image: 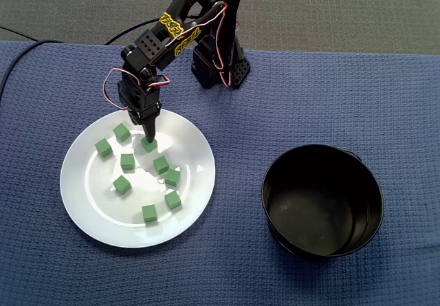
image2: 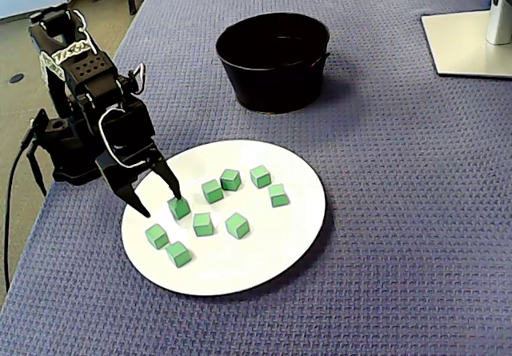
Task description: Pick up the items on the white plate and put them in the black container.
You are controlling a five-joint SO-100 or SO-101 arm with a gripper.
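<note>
Your gripper (image2: pixel 159 203) is open. The green cube (image2: pixel 179 208) sits under one finger, so center it, then squeeze gently.

Light was bright, even and diffuse, coming from above. The white plate (image: pixel 96 206) showed soft glare patches near its centre in a fixed view. The black container (image: pixel 322 247) carried a dull sheen on its floor. Shadows were soft and short: in a fixed view, a thin dark band hugged the plate's (image2: pixel 308 184) right rim. Both fixed views were sharp across the blue cloth (image2: pixel 400 212).
</note>
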